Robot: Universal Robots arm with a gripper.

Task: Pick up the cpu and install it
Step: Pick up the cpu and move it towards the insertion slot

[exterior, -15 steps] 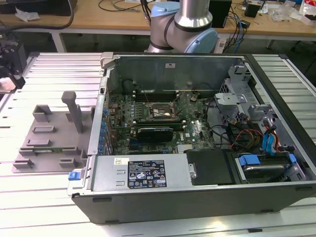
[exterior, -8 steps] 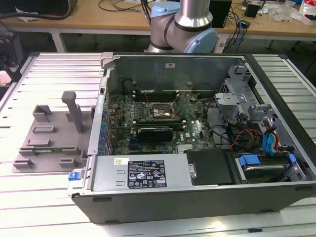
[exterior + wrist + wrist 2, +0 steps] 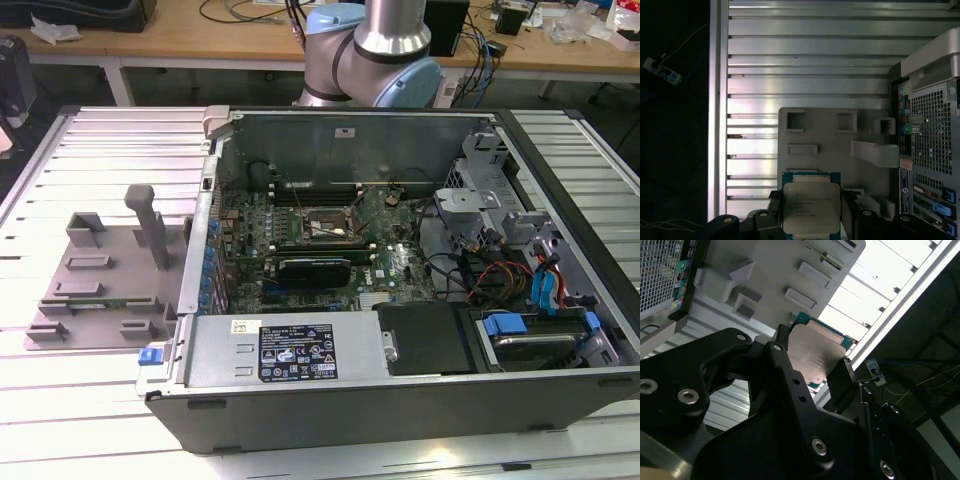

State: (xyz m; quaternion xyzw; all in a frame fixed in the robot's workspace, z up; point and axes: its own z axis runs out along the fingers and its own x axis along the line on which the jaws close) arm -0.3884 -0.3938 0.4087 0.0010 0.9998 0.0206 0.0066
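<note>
- Above fixture, clear of it: cpu clamped by opposite edges in gripper jaws, metal top showing.
- Edge hold probably spares its contacts.

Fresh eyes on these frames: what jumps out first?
The cpu, silver top showing, is clamped in the gripper in both wrist views, the grey fixture beyond it. In the exterior view, the open computer case with its motherboard lies centre.
</note>
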